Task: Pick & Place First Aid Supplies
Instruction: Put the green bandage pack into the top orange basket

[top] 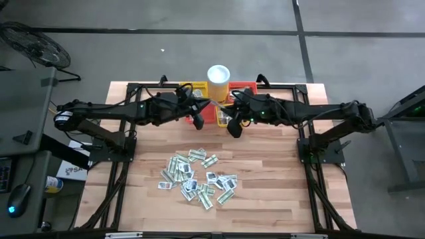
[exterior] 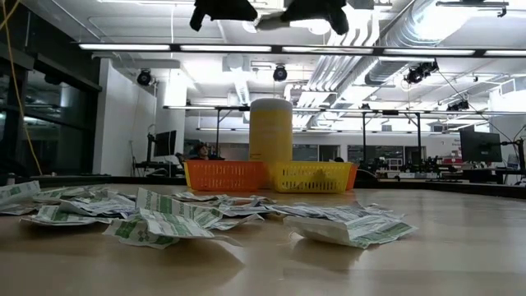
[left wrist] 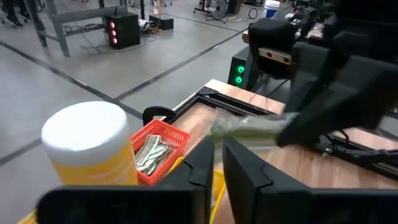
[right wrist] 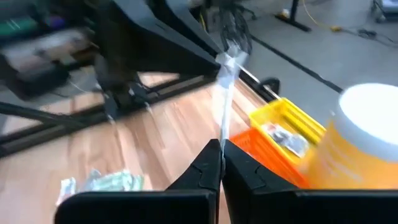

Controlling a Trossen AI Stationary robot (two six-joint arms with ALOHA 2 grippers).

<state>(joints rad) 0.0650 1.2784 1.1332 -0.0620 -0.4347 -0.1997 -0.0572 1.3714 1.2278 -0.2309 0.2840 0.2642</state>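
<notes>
One pale green sachet (exterior: 268,21) hangs in the air between my two grippers, above the baskets at the table's far middle. My left gripper (top: 198,121) and my right gripper (top: 234,127) face each other, each shut on one end of it. A loose heap of several white, grey and green sachets (top: 198,178) lies flat on the wooden table, nearer than the grippers. More sachets rest inside the red-orange basket (left wrist: 158,146) and the yellow basket (right wrist: 287,121). My left gripper pinches the sachet's end (left wrist: 216,129) between its two fingertips, only at their free ends. The sachet is lifted clear and runs level across to the other gripper. My right gripper pinches the opposite end (right wrist: 221,138) between its two fingers. The sachet stands edge-on between them and reaches away to the left gripper, where it looks twisted (right wrist: 231,57). It is clear of the table and baskets.
A white-topped yellow cup (top: 218,75) stands at the far edge between the yellow basket (top: 186,87) and the red-orange basket (top: 243,85). Black frame rails run along the table's left and right sides. Bare wood lies around the sachet heap.
</notes>
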